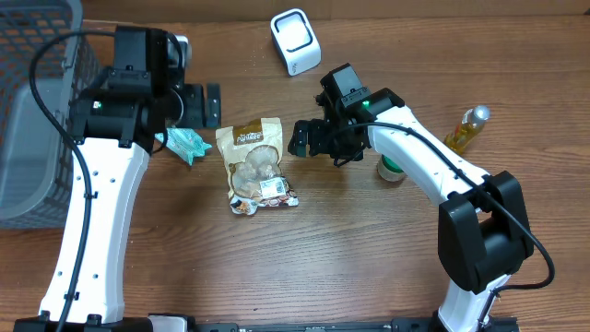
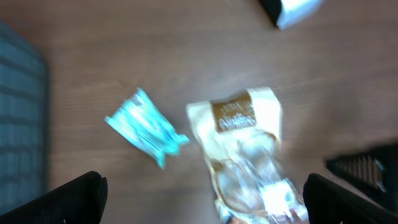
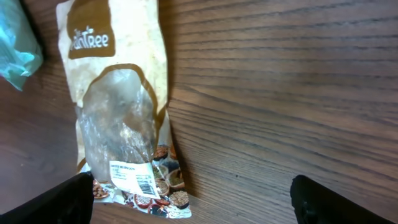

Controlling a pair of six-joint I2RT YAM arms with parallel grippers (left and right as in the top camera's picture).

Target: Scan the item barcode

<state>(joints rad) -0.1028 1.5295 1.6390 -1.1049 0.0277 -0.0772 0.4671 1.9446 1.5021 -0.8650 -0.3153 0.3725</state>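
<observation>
The snack bag (image 1: pixel 255 166) lies flat on the tabletop (image 1: pixel 369 258), printed face up. Its white barcode sticker (image 3: pixel 138 180) shows near the bottom edge, so it faces upward rather than toward the scanner (image 1: pixel 295 41), which stands beyond the bag's top end. The right gripper (image 1: pixel 304 138) hovers just beside the bag's right edge, spread wide with nothing between its fingers, probably lining up for a pick. The left gripper (image 1: pixel 201 104) hangs off the bag's upper left, also spread and empty. A teal packet (image 1: pixel 184 143) lies just left of the bag. The bag likely needs lifting and tilting toward the scanner.
</observation>
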